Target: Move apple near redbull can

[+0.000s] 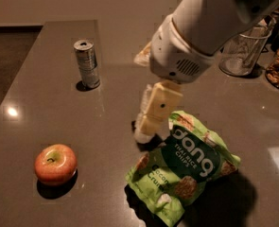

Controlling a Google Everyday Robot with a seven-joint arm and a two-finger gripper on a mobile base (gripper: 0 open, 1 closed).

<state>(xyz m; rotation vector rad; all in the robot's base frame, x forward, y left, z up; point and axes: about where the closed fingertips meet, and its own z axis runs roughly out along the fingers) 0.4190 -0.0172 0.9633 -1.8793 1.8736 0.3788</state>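
Observation:
The red-orange apple (55,163) with a yellowish patch at its stem lies on the grey table (44,108) at the front left. The slim silvery redbull can (87,64) stands upright at the back left, well apart from the apple. My gripper (146,132) hangs from the white arm (200,37) over the middle of the table. Its tip is well above the table, at the upper left edge of a green chips bag (186,164). It is to the right of the apple and in front and to the right of the can, touching neither.
The green Dang rice chips bag lies at the front right. A clear glass jar (240,51) stands at the back right, with dark items (278,65) beside it at the right edge. The table's left edge runs along a dark floor (6,65).

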